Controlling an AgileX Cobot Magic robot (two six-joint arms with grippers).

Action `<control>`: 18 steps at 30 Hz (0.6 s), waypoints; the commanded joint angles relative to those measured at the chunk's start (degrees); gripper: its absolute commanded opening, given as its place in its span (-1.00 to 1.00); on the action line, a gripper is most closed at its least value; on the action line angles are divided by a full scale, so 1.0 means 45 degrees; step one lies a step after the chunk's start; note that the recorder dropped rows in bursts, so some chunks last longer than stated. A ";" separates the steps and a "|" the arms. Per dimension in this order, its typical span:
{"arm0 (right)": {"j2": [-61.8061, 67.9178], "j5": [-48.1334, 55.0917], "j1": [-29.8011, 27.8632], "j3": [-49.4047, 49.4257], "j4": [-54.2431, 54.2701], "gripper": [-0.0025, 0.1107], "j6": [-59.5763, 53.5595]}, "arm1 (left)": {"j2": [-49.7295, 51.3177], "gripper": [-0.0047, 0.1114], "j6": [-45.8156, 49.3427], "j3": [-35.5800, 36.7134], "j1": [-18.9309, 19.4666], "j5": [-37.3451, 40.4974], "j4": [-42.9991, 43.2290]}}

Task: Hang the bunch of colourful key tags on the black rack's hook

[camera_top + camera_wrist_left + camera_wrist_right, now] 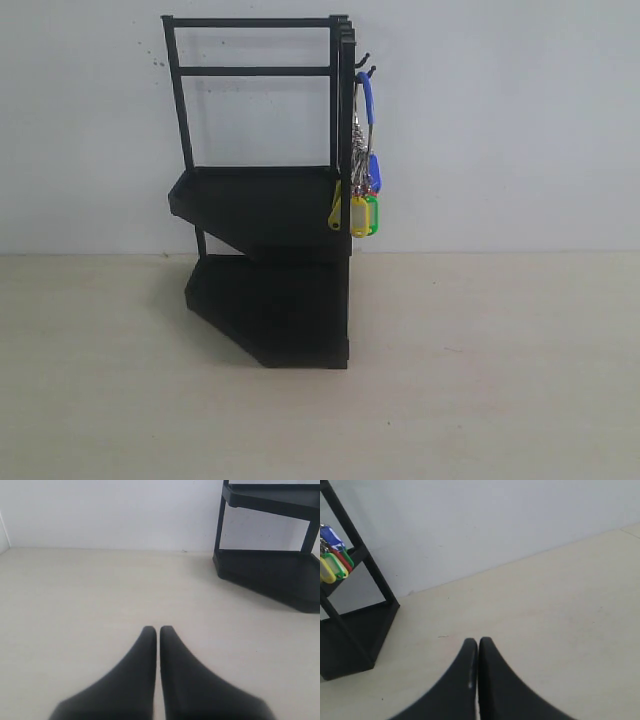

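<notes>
The black rack [265, 200] stands at the back middle of the table against the white wall. The colourful key tag bunch [362, 205] hangs by its blue loop [367, 97] from a small hook [371, 71] on the rack's right post, its yellow and green tags dangling beside the upper shelf. Neither arm shows in the exterior view. My left gripper [158, 630] is shut and empty over bare table, with the rack's lower part [270, 570] some way off. My right gripper [478, 642] is shut and empty too, the tag bunch [334, 560] far from it.
The pale wooden table [480, 380] spreads in front of and to both sides of the rack. A white wall [500, 120] runs right behind the rack.
</notes>
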 commanded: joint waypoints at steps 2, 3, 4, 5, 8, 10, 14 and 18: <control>-0.0013 -0.0456 0.0350 -0.0016 0.0024 -0.96 -0.0079 | 0.0045 -0.84 0.0000 -0.0031 0.0026 -0.0027 -0.0035; -0.0013 -0.0456 0.0350 -0.0016 0.0024 -0.96 -0.0043 | 0.0045 -0.84 0.0000 -0.0031 0.0026 -0.0027 -0.0035; -0.0013 -0.0377 0.0350 -0.0016 0.0024 -0.96 -0.0043 | 0.0045 -0.84 0.0000 -0.0031 0.0026 -0.0027 -0.0035; -0.0013 -0.0322 0.0350 -0.0016 0.0024 -0.96 -0.0043 | 0.0045 -0.84 0.0000 -0.0031 0.0026 -0.0027 -0.0035; -0.0013 -0.0297 0.0350 -0.0016 0.0024 -0.96 -0.0013 | 0.0045 -0.84 0.0000 -0.0031 0.0026 -0.0027 -0.0035; -0.0013 -0.0297 0.0350 -0.0016 0.0024 -0.96 -0.0013 | 0.0045 -0.84 0.0000 -0.0031 0.0026 -0.0027 -0.0035; -0.0060 -0.0266 0.0350 -0.0016 0.0024 -0.96 -0.0067 | 0.0045 -0.84 0.0000 -0.0031 0.0026 -0.0027 -0.0035; -0.0058 -0.0289 0.0350 -0.0016 0.0024 -0.96 -0.0146 | 0.0045 -0.84 0.0000 -0.0031 0.0026 -0.0027 -0.0035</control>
